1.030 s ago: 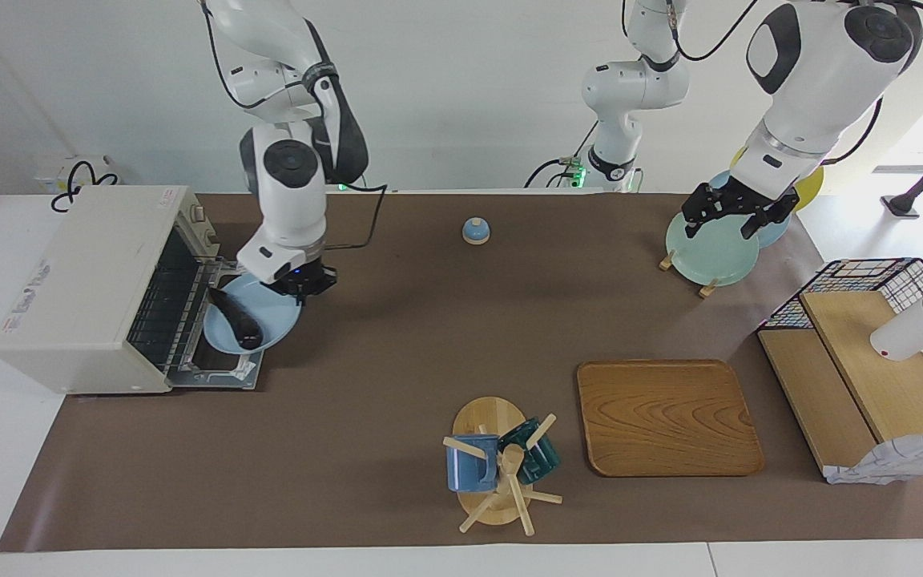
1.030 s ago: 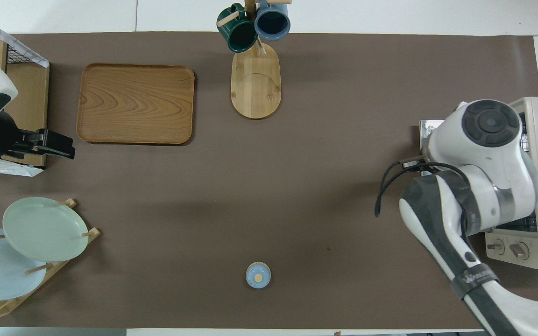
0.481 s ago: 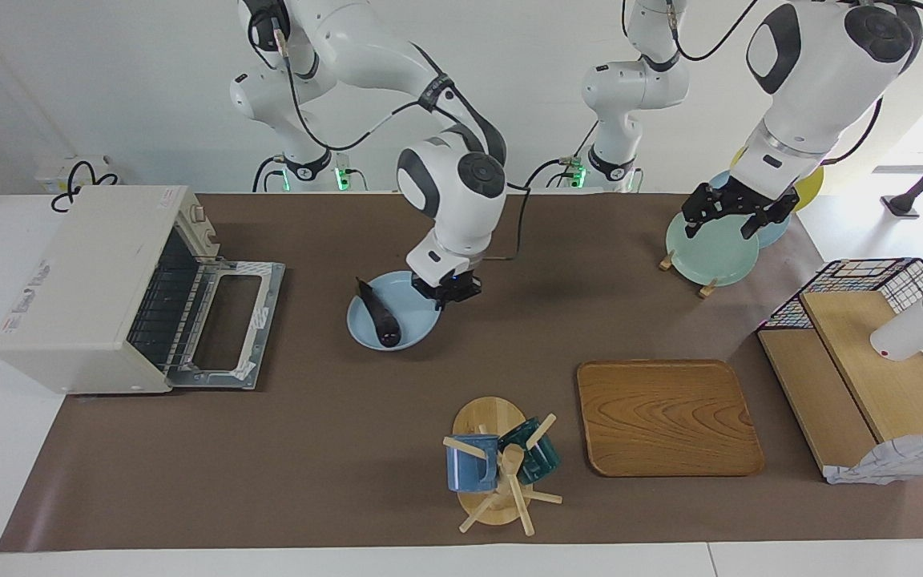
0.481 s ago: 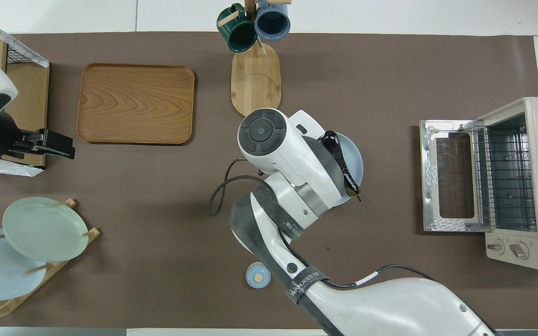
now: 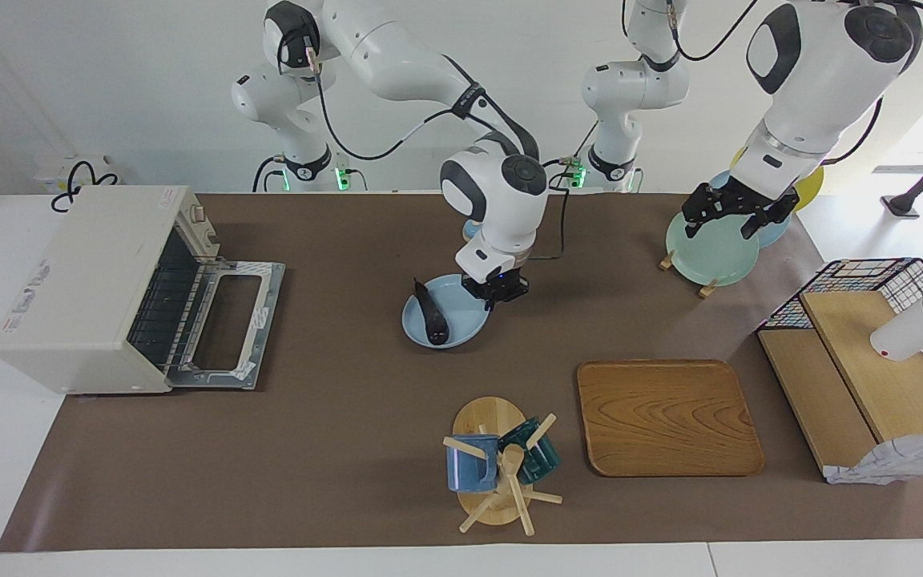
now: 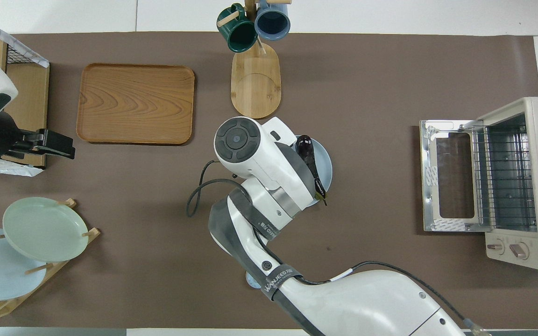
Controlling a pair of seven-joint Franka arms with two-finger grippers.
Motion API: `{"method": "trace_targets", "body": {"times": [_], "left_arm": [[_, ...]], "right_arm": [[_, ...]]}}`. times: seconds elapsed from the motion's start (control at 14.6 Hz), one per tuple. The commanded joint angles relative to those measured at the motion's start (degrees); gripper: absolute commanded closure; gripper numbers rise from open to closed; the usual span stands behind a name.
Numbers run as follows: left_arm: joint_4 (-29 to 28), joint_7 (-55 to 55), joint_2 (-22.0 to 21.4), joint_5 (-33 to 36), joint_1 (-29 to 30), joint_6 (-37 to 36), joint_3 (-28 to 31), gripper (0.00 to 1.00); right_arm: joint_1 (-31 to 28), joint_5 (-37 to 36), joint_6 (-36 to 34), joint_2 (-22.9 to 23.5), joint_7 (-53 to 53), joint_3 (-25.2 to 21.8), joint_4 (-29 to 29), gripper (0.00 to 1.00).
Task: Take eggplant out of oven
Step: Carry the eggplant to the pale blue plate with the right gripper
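While the left gripper point(image 5: 730, 220) is held spread wide and empty high up beside the wooden shelf, where that arm waits, the right gripper point(image 5: 495, 292) is clamped on the rim of a light blue plate point(image 5: 457, 316) over the middle of the brown mat point(image 5: 349, 449). The eggplant point(image 5: 432, 314) is carried on that plate, just beside the right gripper, on the side toward the oven point(image 5: 93, 288); in the overhead view it is seen lying lengthwise across the plate's edge point(image 6: 312, 169). Whether the plate is resting on the mat or raised slightly cannot be told. The oven is left well apart from the gripper at the right arm's end of the table, its door point(image 5: 225, 324) folded down flat and its wire rack point(image 5: 159, 308) exposed. Farther from the robots than the gripper, a mug stand point(image 5: 497, 473) with a blue mug point(image 5: 471, 463) and a green mug point(image 5: 534, 453) is seen, and beside it a wooden tray point(image 5: 666, 417).
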Motion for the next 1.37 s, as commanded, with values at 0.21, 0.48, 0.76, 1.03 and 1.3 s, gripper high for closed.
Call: {"method": "trace_targets", "body": {"times": [0.21, 0.48, 0.76, 1.03, 1.3], "left_arm": [[0.2, -0.4, -0.3, -0.3, 0.6, -0.5, -0.2, 0.0], [0.2, -0.4, -0.3, -0.2, 0.5, -0.4, -0.2, 0.0], [0.2, -0.4, -0.3, -0.3, 0.6, -0.5, -0.2, 0.0], [0.2, -0.7, -0.6, -0.2, -0.2, -0.1, -0.3, 0.0], [-0.9, -3.4, -0.8, -0.3, -2.9, 1.7, -0.7, 0.0]], "right_arm": [[-1.7, 7.7, 3.7, 0.9, 0.7, -0.2, 0.8, 0.75], [-6.0, 6.6, -2.5, -1.8, -5.7, -0.4, 2.4, 0.62], [-10.0, -1.3, -9.2, -5.4, -15.9, -0.8, 1.0, 0.95], [-15.1, -5.6, -10.4, -8.4, -24.7, -0.9, -6.5, 1.0], [-19.9, -11.5, -5.7, -12.0, -25.3, -0.8, -16.9, 1.0]]}}
